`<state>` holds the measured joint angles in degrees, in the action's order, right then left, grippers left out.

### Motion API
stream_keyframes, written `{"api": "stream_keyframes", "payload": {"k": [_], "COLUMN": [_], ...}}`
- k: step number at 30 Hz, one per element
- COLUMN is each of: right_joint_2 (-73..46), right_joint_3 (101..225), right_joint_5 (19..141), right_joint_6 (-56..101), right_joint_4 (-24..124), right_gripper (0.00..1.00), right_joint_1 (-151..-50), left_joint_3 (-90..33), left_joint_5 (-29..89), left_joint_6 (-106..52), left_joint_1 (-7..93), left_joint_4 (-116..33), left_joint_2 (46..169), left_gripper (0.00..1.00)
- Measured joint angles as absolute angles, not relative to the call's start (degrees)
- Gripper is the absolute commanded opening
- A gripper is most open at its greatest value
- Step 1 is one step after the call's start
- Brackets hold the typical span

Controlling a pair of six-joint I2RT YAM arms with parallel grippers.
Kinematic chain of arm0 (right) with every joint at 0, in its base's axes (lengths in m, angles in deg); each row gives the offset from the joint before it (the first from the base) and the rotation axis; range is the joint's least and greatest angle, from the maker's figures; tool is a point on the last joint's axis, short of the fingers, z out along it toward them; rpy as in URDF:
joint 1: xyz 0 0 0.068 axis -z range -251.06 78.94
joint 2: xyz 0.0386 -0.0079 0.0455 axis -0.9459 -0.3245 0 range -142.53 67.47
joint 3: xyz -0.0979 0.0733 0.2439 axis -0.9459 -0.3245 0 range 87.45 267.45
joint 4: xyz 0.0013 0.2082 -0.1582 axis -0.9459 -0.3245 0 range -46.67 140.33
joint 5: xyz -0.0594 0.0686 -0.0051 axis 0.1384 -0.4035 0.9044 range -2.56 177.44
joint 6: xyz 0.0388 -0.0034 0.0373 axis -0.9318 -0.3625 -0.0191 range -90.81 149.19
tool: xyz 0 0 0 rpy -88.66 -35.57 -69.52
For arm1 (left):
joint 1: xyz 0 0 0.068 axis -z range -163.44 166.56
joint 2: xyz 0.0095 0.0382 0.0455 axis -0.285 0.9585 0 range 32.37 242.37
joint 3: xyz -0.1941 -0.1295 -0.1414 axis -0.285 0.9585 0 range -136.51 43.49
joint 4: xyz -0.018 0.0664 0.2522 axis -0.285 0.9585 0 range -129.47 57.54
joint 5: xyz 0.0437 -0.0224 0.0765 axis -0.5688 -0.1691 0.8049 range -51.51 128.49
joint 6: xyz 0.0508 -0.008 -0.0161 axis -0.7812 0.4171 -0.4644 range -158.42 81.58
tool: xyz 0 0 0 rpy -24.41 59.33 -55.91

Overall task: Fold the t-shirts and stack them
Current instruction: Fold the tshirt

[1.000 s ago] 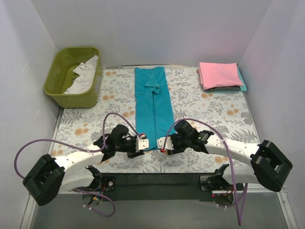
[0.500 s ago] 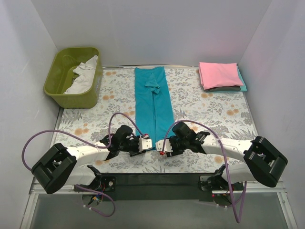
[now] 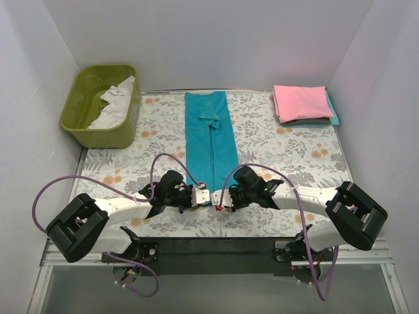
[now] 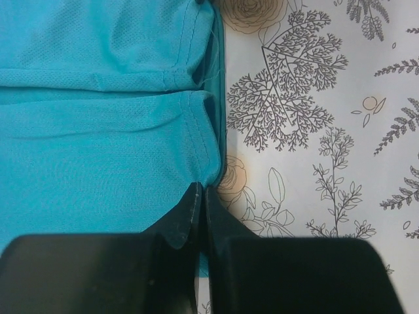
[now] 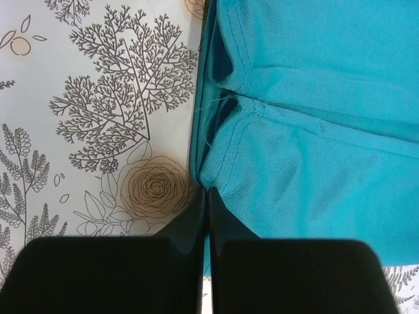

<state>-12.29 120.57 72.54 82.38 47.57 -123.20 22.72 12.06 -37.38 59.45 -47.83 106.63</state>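
A teal t-shirt [image 3: 209, 134] lies folded into a long narrow strip down the middle of the floral table cloth. My left gripper [image 3: 201, 196] is shut on its near left hem corner [image 4: 190, 157]. My right gripper [image 3: 218, 198] is shut on its near right hem corner [image 5: 262, 163]. Both grippers sit close together at the strip's near end. A folded pink t-shirt [image 3: 301, 101] rests on a stack of folded shirts at the far right.
An olive-green tub [image 3: 101, 104] with white cloth in it stands at the far left. The floral table cloth [image 3: 281, 157] covers the table. White walls close in on three sides.
Both grippers moved inward toward each other along the teal shirt's near hem and now sit almost touching at the strip's near end.
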Motion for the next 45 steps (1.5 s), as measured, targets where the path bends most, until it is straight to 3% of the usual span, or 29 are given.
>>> {"api": "stream_keyframes", "payload": {"k": [22,45], "right_joint_2": [-2.22,-30.41], "right_joint_3": [126.19,155.48], "right_joint_5": [74.25,71.45], "right_joint_6": [74.86,91.52], "right_joint_4": [29.91,29.86], "right_gripper": [0.01,0.01], "right_joint_1": [-124.43,-105.15], "left_joint_3": [14.45,-11.34], "left_joint_5": [4.63,-2.78], "left_joint_6": [-36.16,-49.18], "left_joint_1": [56.44,36.68], "left_joint_4": [-27.65,-39.39], "left_joint_2": [95.03,129.12], "left_gripper": [0.0,0.0]}}
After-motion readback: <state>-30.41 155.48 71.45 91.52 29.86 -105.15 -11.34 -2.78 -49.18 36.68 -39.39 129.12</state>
